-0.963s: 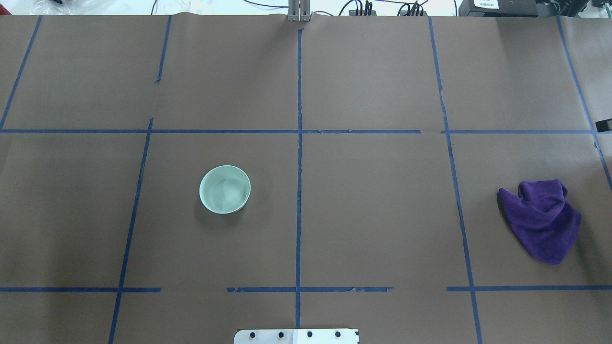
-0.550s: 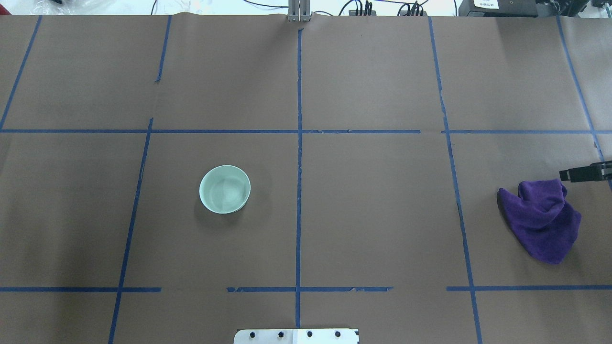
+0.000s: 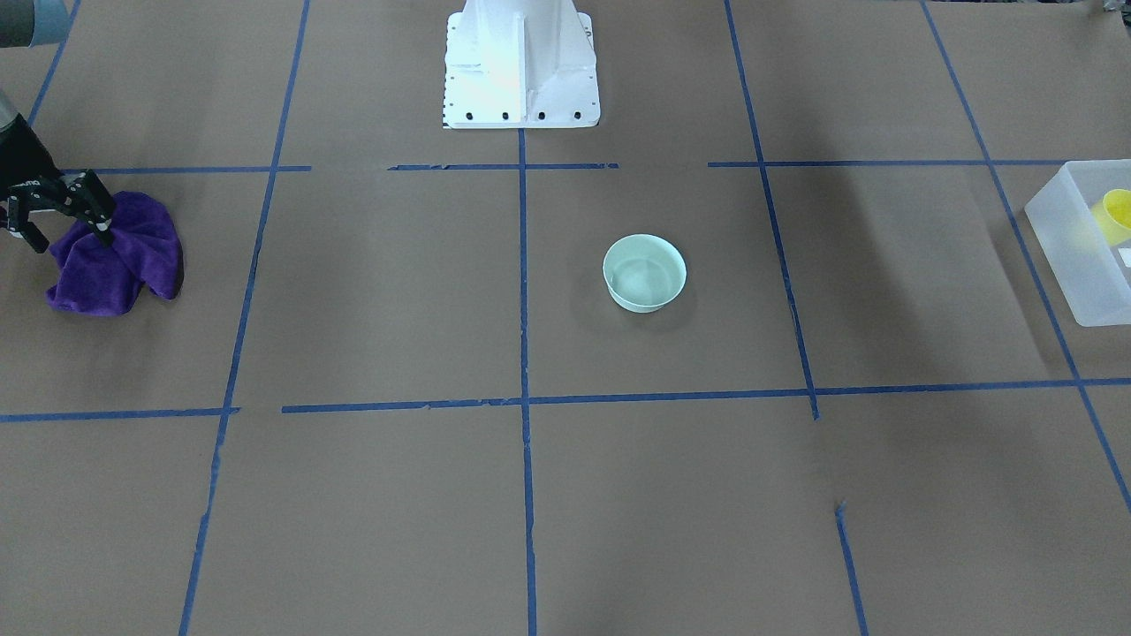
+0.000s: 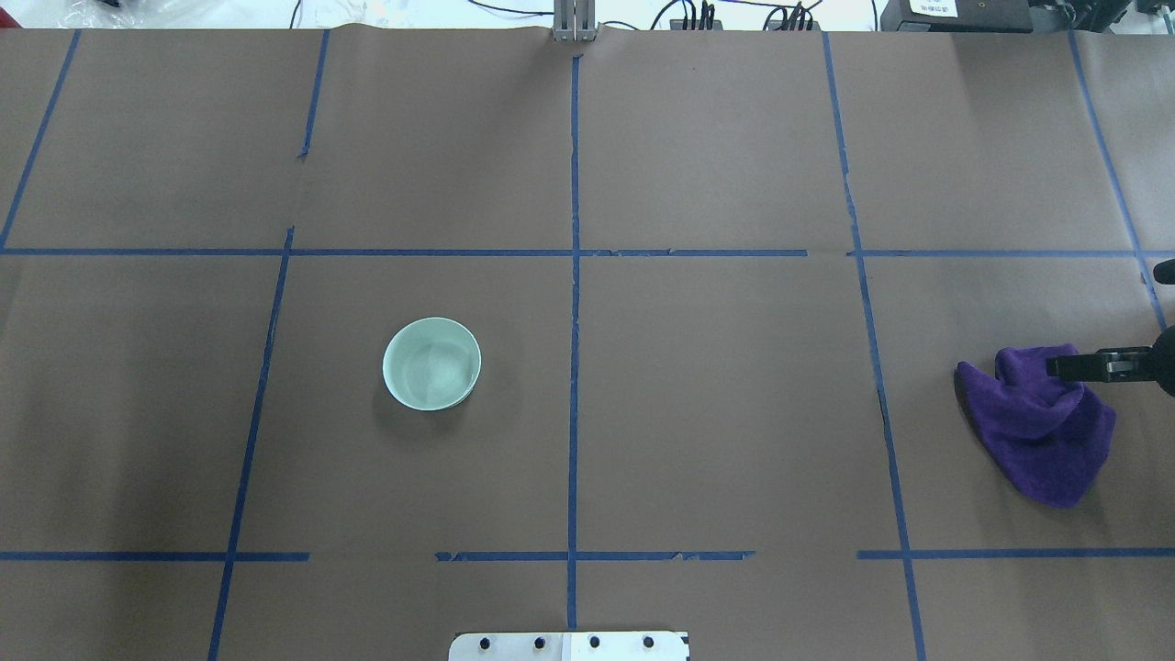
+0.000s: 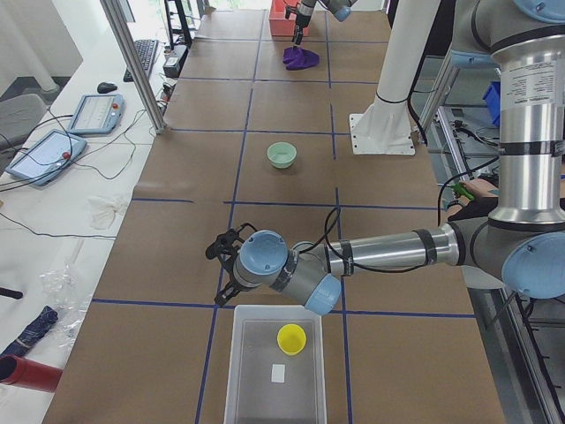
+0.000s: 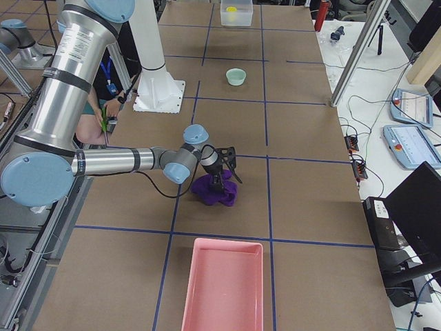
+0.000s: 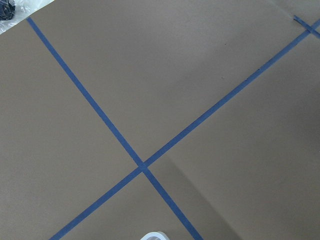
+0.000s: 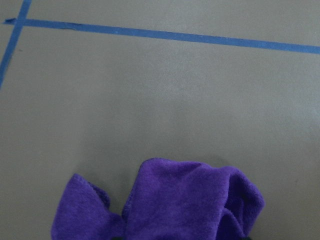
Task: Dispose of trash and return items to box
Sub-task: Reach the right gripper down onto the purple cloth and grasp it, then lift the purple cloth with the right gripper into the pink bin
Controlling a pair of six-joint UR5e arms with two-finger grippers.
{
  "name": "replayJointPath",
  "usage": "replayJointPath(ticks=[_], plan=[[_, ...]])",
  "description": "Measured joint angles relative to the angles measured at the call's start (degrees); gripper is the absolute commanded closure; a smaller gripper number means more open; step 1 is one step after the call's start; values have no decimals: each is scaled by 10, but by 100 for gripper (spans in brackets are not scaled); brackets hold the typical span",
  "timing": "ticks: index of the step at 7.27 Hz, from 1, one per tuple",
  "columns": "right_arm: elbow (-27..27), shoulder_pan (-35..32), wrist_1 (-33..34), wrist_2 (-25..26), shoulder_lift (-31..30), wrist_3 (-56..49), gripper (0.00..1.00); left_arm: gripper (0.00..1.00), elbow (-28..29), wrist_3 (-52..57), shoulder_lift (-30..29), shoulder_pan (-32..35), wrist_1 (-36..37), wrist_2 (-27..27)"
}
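The pale mint-green bowl point(image 4: 431, 364) stands upright and empty left of the table's middle; it also shows in the front view point(image 3: 644, 271). The yellow cup point(image 3: 1113, 216) sits inside the frosted-white box point(image 3: 1074, 256) point(image 5: 265, 389) at the robot's left end. My right gripper point(image 3: 72, 237) is open, its fingers spread just above the top of the purple cloth point(image 4: 1037, 431). My left gripper point(image 5: 225, 265) hovers by the box's near end, outside it; it is open.
A pink tray point(image 6: 220, 283) lies past the cloth at the robot's right end. The white robot base point(image 3: 519, 62) stands at the table's middle edge. Blue tape lines grid the brown paper.
My right gripper has come in from the right edge and moved down the view, to the top of the purple cloth. The bowl and cloth have not moved.
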State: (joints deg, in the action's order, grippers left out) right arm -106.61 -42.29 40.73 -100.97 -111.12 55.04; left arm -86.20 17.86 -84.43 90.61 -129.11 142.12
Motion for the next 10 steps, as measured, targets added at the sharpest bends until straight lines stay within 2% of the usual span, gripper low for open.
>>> replayJointPath(ticks=[1, 3, 5, 6, 7, 8, 10], plan=[[12, 17, -2, 22, 1, -1, 100, 0, -1, 0, 0, 0, 0, 0], [16, 29, -2, 31, 3, -23, 100, 0, -2, 0, 0, 0, 0, 0], [12, 10, 10, 4, 5, -102, 100, 0, -3, 0, 1, 1, 0, 0], [6, -29, 32, -27, 6, -175, 100, 0, -4, 0, 1, 1, 0, 0], [-10, -100, 78, -83, 7, -272, 100, 0, -4, 0, 2, 2, 0, 1], [-35, -178, 141, -138, 9, -371, 100, 0, -5, 0, 2, 2, 0, 1], [-70, -343, 316, -234, 39, -591, 100, 0, -11, 0, 7, 2, 0, 0]])
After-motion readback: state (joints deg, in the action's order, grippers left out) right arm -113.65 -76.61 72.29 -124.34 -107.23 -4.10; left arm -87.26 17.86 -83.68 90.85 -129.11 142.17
